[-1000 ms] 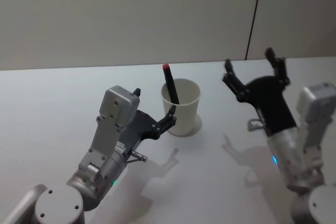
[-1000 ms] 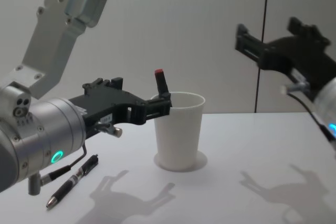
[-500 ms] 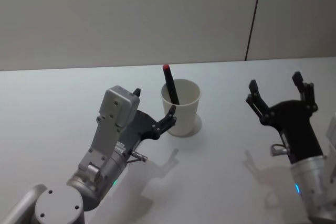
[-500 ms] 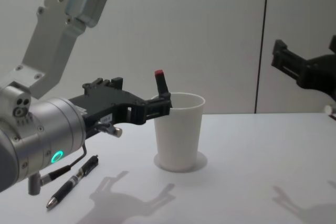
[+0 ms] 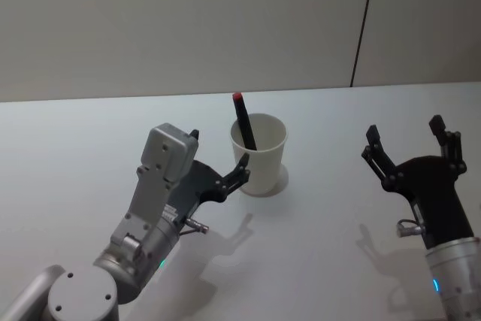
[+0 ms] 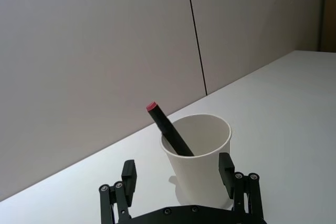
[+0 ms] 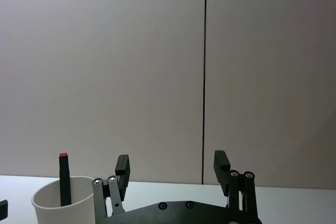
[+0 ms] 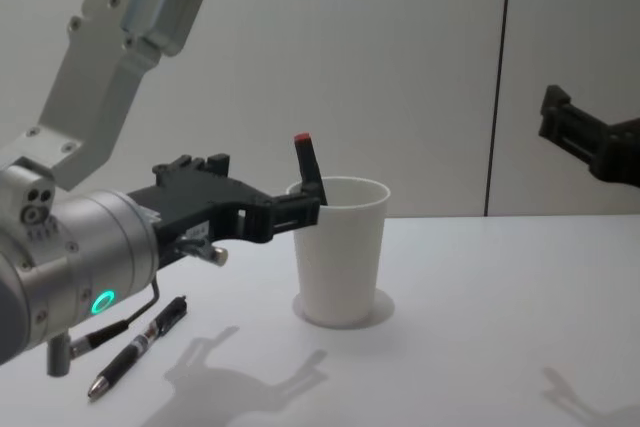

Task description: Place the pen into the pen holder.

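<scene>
A black pen (image 5: 243, 122) with a red end leans inside the pen holder (image 5: 260, 157), a white paper cup in the middle of the table; the pen (image 8: 309, 165) sticks up past the cup (image 8: 340, 257) rim. My left gripper (image 5: 218, 151) is open and empty, just short of the cup on its near-left side. In the left wrist view the fingers (image 6: 227, 167) frame the cup (image 6: 205, 153) and the pen (image 6: 169, 131). My right gripper (image 5: 408, 140) hangs open and empty well to the right of the cup. The right wrist view shows the cup (image 7: 52, 203) and pen (image 7: 64, 181) beyond one of its fingers (image 7: 122, 168).
A second dark pen (image 8: 137, 348) lies on the table below my left arm, near the front left. A grey wall with a vertical dark seam (image 5: 363, 24) stands behind the table (image 5: 323, 216). The white tabletop spreads between the cup and my right gripper.
My right gripper has drawn back from near the cup to the right and toward me, still open. The left gripper eased back slightly. The pen in the cup has not moved.
</scene>
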Controlling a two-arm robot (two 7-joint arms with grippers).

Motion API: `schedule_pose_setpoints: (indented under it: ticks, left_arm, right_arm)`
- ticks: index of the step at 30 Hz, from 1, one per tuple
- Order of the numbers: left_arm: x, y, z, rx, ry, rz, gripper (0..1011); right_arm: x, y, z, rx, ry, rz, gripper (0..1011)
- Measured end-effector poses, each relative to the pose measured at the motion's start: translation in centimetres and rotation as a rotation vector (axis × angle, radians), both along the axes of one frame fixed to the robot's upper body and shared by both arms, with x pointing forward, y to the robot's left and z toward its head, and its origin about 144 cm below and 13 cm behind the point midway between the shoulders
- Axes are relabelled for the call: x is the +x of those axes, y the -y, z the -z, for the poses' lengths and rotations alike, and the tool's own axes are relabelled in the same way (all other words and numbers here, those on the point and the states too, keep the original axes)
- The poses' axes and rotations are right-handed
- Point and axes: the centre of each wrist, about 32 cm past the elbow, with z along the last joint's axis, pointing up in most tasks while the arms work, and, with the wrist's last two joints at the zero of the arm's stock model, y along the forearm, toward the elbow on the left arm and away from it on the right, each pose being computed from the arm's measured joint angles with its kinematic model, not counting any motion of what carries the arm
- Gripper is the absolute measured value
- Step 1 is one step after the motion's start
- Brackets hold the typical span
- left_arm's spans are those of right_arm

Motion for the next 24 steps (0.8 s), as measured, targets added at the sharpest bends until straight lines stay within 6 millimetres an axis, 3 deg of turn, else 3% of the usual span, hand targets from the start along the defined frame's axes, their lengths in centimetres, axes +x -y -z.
schedule_pose_setpoints:
  ticks: [24]
  left_arm:
    - [-1.4,-2.7,-0.2,-0.004,-0.243,-0.122,1000]
  right_arm:
    - [-0.7,0.1,0.0,0.005,-0.011,0.007,1002]
